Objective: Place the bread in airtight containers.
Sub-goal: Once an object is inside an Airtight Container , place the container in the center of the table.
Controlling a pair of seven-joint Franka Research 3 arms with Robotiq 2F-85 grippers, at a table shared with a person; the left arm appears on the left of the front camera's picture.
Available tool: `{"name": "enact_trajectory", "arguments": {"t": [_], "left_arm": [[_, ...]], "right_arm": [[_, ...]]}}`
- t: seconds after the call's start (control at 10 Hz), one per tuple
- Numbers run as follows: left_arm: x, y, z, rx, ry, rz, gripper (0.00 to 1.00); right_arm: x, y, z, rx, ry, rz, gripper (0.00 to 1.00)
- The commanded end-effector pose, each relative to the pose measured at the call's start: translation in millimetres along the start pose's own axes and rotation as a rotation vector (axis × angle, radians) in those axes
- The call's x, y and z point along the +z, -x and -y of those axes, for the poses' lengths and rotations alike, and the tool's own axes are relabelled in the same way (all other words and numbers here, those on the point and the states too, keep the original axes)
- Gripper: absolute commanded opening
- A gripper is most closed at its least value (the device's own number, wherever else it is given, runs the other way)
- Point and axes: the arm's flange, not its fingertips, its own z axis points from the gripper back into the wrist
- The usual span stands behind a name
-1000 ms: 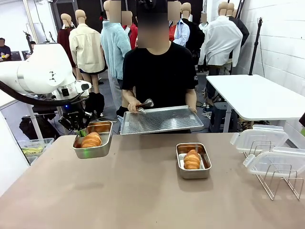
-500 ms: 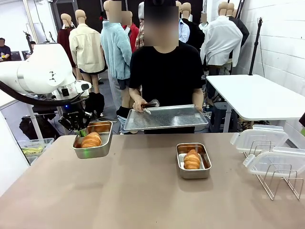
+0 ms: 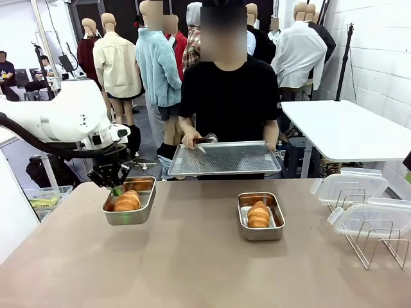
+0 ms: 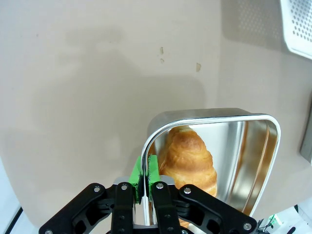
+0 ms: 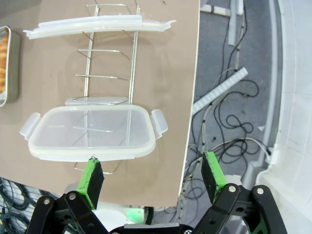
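One bread (image 3: 127, 201) lies in a steel tin (image 3: 128, 217) at the left of the worktop (image 3: 192, 269). The left claw (image 4: 145, 170) is clenched on this tin's far-left wall. A second tin (image 3: 260, 232), also with bread, stands right of the middle. The right claw (image 5: 152, 174) is released, above the clear lids (image 5: 92, 131) on the wire rack (image 5: 87, 73). At the far side a person (image 3: 225, 96) holds a perforated tray (image 3: 225, 158).

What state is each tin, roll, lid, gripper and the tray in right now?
Left tin: uncovered, rim pinched by the left gripper.
Right tin: uncovered, on the table.
Left roll: in the left tin.
Right roll: in the right tin.
Lids: both off, on the wire rack.
Left gripper: shut on left tin.
Right gripper: open, empty.
Tray: held by the person.
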Motion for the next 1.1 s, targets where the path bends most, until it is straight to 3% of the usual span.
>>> {"name": "enact_trajectory", "arguments": {"t": [0.0, 0.6, 1.0], "left_arm": [[-10, -15, -8, -0.025, -0.006, 0.019, 0.0], [-68, -34, -12, 0.009, -0.051, 0.019, 0.0], [-81, -38, -15, 0.011, -0.037, 0.007, 0.0]], "right_arm": [[0, -2, 0, -0.007, 0.017, -0.007, 1.0], [0, -2, 0, -0.007, 0.017, -0.007, 1.0], [0, -2, 0, -0.007, 0.017, -0.007, 1.0]]}}
